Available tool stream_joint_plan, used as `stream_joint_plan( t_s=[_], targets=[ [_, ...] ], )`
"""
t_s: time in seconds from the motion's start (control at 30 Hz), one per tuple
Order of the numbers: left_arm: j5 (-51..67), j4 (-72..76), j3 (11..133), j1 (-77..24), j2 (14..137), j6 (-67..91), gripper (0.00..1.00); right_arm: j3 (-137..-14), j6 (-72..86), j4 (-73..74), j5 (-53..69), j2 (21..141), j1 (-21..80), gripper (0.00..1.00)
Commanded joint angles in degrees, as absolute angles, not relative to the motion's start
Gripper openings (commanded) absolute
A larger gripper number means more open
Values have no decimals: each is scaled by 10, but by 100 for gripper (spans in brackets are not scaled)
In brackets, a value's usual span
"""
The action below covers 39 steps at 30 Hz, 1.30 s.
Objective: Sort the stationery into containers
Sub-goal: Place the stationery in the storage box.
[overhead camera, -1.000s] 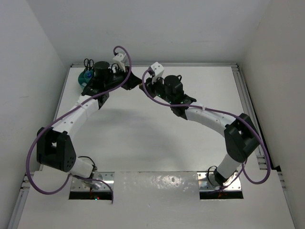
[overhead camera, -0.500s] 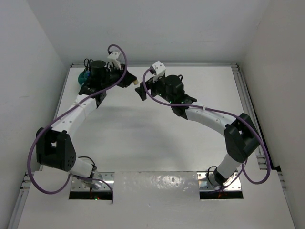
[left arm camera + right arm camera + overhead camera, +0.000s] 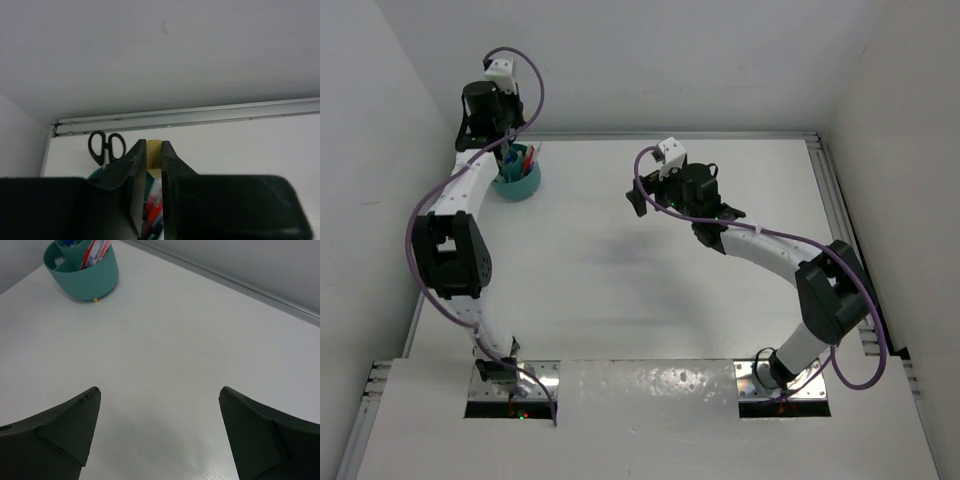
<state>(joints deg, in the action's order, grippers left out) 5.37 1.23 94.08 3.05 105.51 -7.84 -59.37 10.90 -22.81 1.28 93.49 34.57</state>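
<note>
Table (image 3: 620, 280): white.
Teal organiser (image 3: 87, 280): far left corner of the table.
Right gripper (image 3: 159, 390): mid-table, fingers spread wide, holding nothing.
Left gripper (image 3: 153, 143): above the organiser.
1 pair of black-handled scissors (image 3: 106, 146): handles sticking up from the organiser.
Red and blue pens (image 3: 95, 252): upright inside.
Beige block (image 3: 154, 152): pinched between the left fingers.

Top external view: left gripper (image 3: 518, 105) points toward the far wall above the table's (image 3: 620, 300) far left corner; the teal organiser (image 3: 520, 186) sits directly beneath its fingertips, red and blue pens (image 3: 516, 161) standing inside it just beside them; right gripper (image 3: 638, 200) hangs over bare table, the organiser well apart to its left; a purple cable (image 3: 532, 85) loops above the left wrist.
</note>
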Motion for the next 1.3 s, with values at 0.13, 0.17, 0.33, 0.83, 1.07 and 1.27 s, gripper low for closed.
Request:
stream_joint_plan(
  t_s=[0.13,0.17,0.33,0.83,1.07,1.27],
  targets=[
    [40,-18,1044,61,1167,-114,0,-584,111,-214,4,922,330,99],
    [40,-17,1048,62,1180,-119,0,-583,112,-211,4,922,328,99],
    [61,-11,1053,66,1209,-157,0,-577,117,-200,4,923,327,99],
    [70,7,1053,77,1266,-175,0,-566,110,-156,-14,908,325,99],
    [80,2,1040,81,1266,-177,0,-573,103,-153,-18,911,324,99],
    [87,-19,1041,83,1264,-176,0,-578,96,-149,-22,911,326,99]
  ],
)
